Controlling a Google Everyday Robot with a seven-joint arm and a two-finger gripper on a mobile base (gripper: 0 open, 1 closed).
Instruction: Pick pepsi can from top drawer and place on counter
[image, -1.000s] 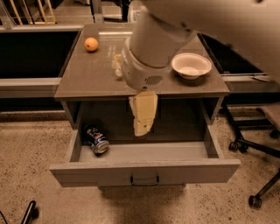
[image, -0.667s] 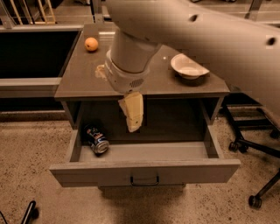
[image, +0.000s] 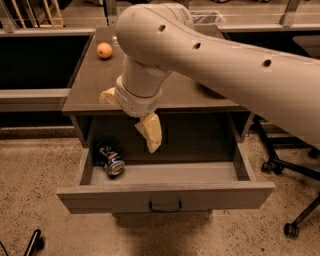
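Observation:
The pepsi can (image: 111, 160) lies on its side in the front left corner of the open top drawer (image: 165, 196). The counter (image: 95, 82) sits above the drawer. My gripper (image: 131, 122) hangs over the counter's front edge and the drawer's back, up and to the right of the can and apart from it. It is open and empty. One yellowish finger (image: 150, 133) points down into the drawer; the other (image: 107, 96) shows at the left of the wrist. My big arm crosses from the right and hides much of the counter.
An orange (image: 104, 50) rests at the counter's back left. A dark wheeled chair base (image: 290, 170) stands on the floor at the right. A low dark shelf (image: 35, 92) runs to the left of the cabinet.
My arm and gripper have swung left toward the can's side of the drawer. The arm now covers the white bowl on the counter. The can has not moved.

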